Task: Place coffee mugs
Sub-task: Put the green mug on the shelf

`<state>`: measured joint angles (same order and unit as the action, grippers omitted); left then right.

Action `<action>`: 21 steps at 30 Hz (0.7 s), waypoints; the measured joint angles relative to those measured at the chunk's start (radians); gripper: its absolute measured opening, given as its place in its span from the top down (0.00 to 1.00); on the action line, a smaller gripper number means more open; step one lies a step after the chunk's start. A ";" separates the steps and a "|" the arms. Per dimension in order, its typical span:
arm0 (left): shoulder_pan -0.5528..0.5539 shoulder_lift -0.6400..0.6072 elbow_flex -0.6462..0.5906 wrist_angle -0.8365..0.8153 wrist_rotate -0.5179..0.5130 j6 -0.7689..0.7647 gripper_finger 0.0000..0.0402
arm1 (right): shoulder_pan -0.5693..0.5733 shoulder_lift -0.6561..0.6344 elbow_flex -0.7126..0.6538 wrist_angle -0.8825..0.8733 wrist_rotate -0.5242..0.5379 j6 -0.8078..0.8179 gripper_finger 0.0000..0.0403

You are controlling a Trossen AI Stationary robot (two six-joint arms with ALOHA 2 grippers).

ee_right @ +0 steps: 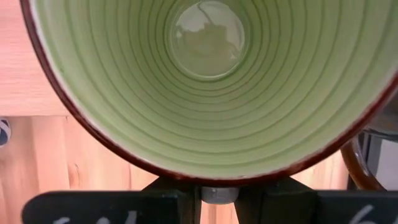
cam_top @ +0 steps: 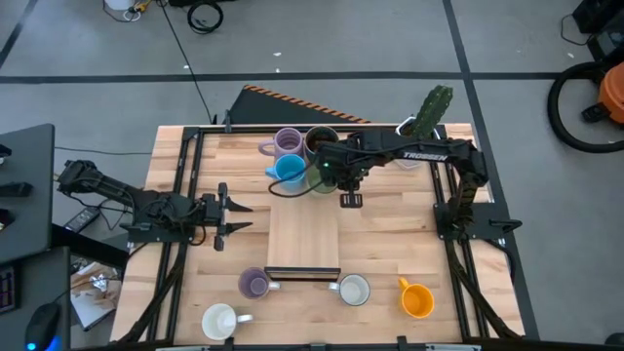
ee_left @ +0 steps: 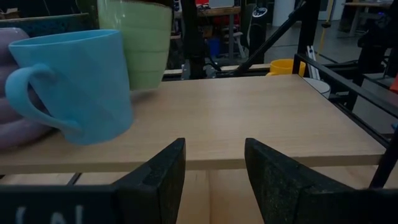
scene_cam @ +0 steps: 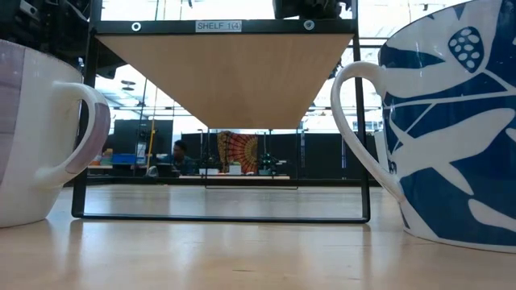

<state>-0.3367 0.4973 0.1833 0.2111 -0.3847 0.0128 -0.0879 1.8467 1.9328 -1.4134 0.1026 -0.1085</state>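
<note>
Four mugs crowd the far end of the wooden shelf top (cam_top: 302, 229): purple (cam_top: 288, 143), dark brown (cam_top: 322, 139), blue (cam_top: 289, 171) and green (cam_top: 314, 185). My right gripper (cam_top: 330, 174) is over the green mug (ee_right: 205, 87) and shut on it. My left gripper (ee_left: 214, 168) hangs open at the table's left side (cam_top: 229, 210), level with the shelf top and touching nothing. On the table near the front stand a purple mug (cam_top: 255, 284), two white mugs (cam_top: 351, 290) (cam_top: 219, 322) and an orange mug (cam_top: 416, 298). My right gripper comes at the green mug from above, pointing down beside its open mouth. It holds the handle on the side nearest the wrist; the rim hides the fingertips. The mug stands upright (ee_left: 137, 43); whether its base rests on the shelf I cannot tell.
The blue mug (ee_left: 74, 87) stands right beside the green one. A white pot with a green cactus (cam_top: 429, 115) sits at the far right corner. The shelf's near half is bare wood. Black frame rails (cam_top: 180, 195) run along both table sides.
</note>
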 joint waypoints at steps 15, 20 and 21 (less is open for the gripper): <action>0.000 0.000 0.000 0.000 0.000 0.000 0.57 | -0.039 0.001 0.000 0.037 -0.030 -0.019 0.83; 0.000 0.000 0.000 0.000 0.000 0.000 0.57 | -0.048 0.001 -0.001 0.053 -0.047 -0.026 0.83; 0.000 0.000 0.000 0.000 0.000 0.000 0.57 | -0.050 0.001 -0.001 0.053 -0.048 -0.026 0.83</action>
<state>-0.3370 0.4970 0.1833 0.2111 -0.3847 0.0124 -0.1381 1.8481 1.9320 -1.3609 0.0547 -0.1340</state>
